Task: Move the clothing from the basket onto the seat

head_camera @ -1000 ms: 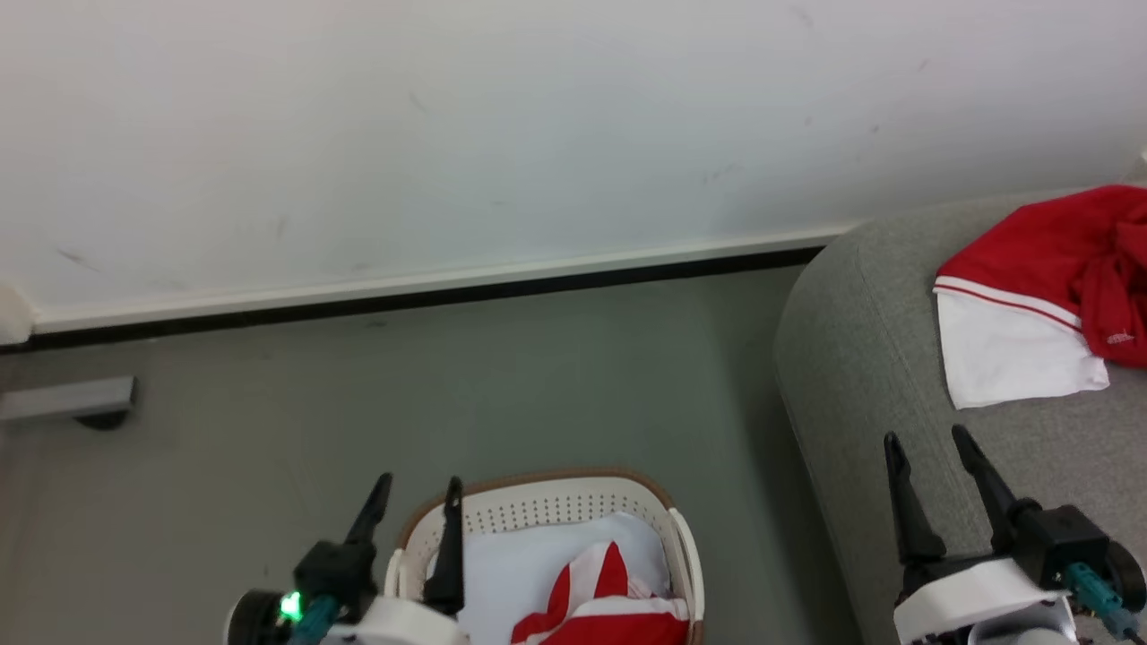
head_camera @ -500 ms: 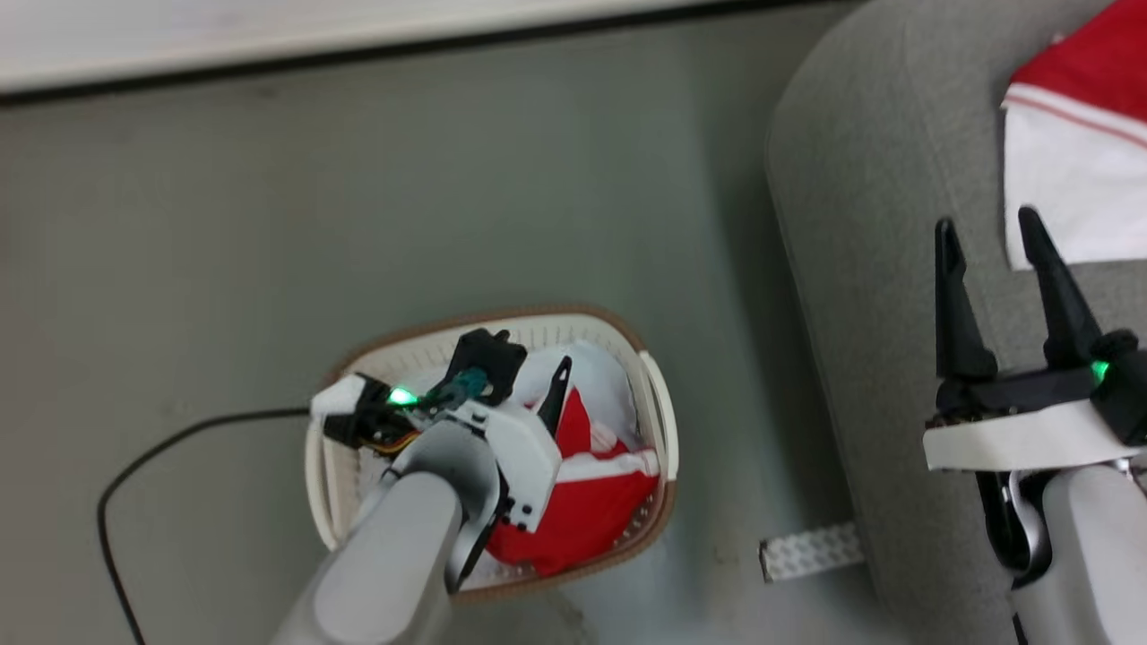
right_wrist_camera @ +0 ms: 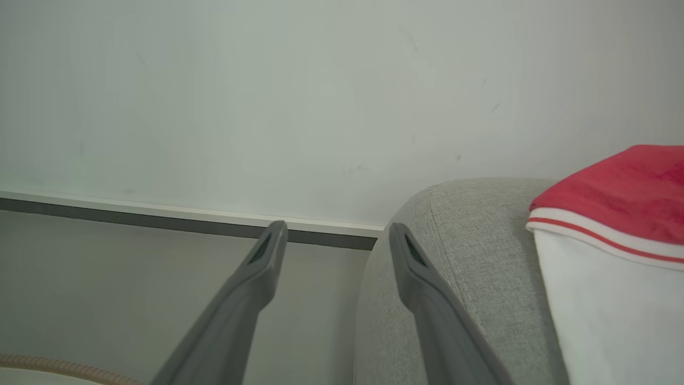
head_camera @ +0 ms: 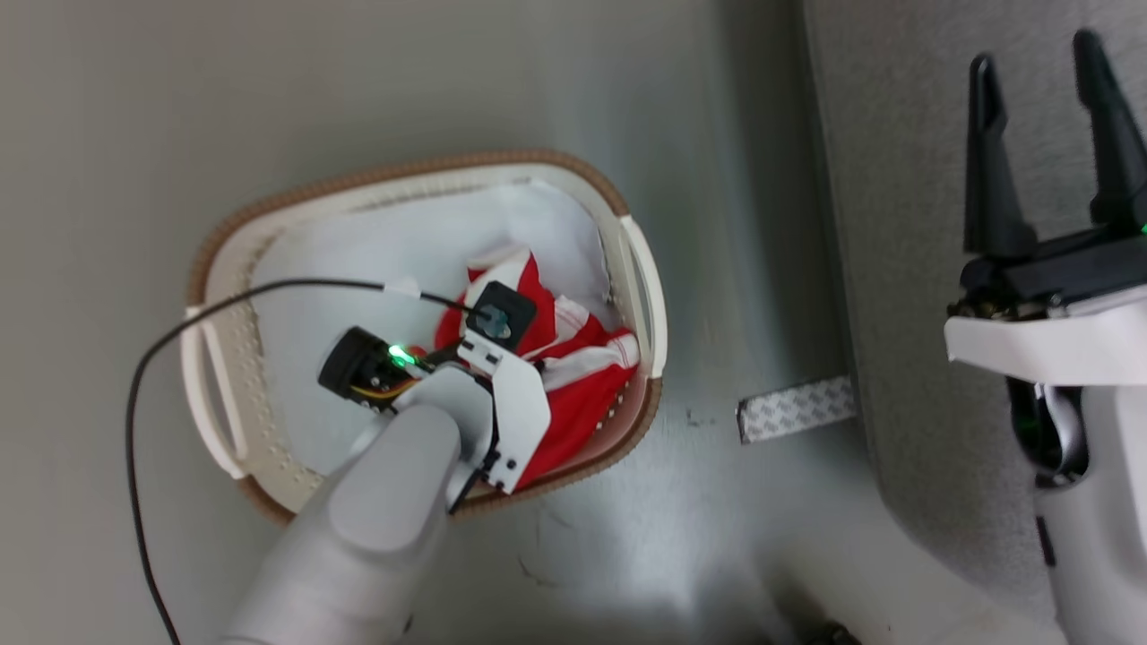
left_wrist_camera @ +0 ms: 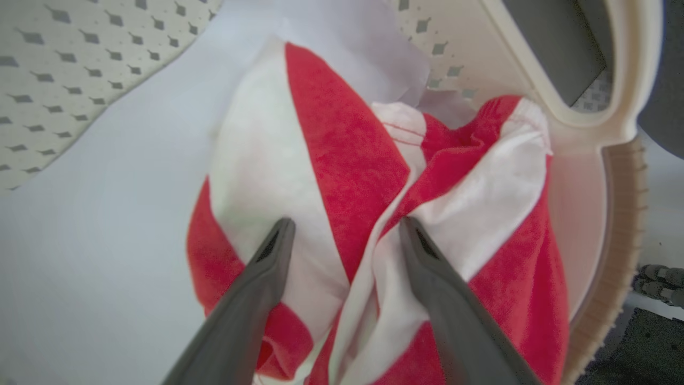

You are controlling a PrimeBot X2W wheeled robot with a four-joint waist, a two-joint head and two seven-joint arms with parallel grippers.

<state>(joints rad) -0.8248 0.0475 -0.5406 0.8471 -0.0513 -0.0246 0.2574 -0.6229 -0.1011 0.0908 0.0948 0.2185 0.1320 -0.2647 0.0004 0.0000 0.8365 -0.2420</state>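
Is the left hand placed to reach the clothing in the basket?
Probably yes: the open left hand sits inside the basket, fingers astride a fold of the clothing, nothing covering it.

The forearm (head_camera: 385, 511) of each arm is a pale grey cylinder capped by a white wrist shell (head_camera: 515, 408). The right gripper (head_camera: 1035, 52) carries two long, tapered dark fingers (head_camera: 986, 179) on a black base (head_camera: 1048, 269); the left gripper (left_wrist_camera: 346, 222) has matching fingers. A green LED (head_camera: 399, 356) glows at the left wrist. A thin black cable (head_camera: 314, 282) enters a black connector block (head_camera: 497, 313).
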